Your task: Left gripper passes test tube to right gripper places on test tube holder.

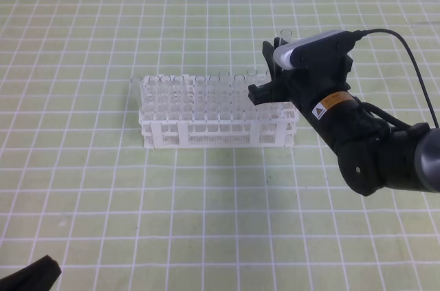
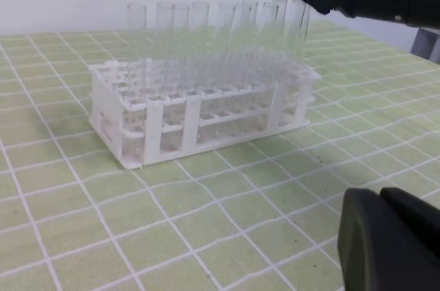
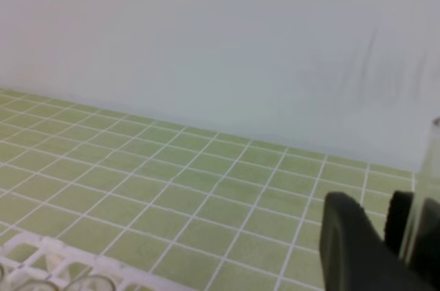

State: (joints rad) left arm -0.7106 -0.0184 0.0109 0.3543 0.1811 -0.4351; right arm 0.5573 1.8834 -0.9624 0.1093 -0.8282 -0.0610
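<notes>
1. Green gridded mat (image 1: 103, 188): covers the table under everything.
2. Right gripper (image 1: 270, 74): at the far right end of the rack, fingers (image 3: 347, 250) closed on the upright test tube (image 2: 297, 29), whose open rim shows above the gripper.
3. Test tube holder (image 1: 206, 129): white lattice rack at centre, a row of other clear tubes (image 2: 199, 26) standing in it.
4. Left gripper (image 2: 388, 243): low at the near left edge, well apart from the rack; whether its fingers are open cannot be told.
</notes>
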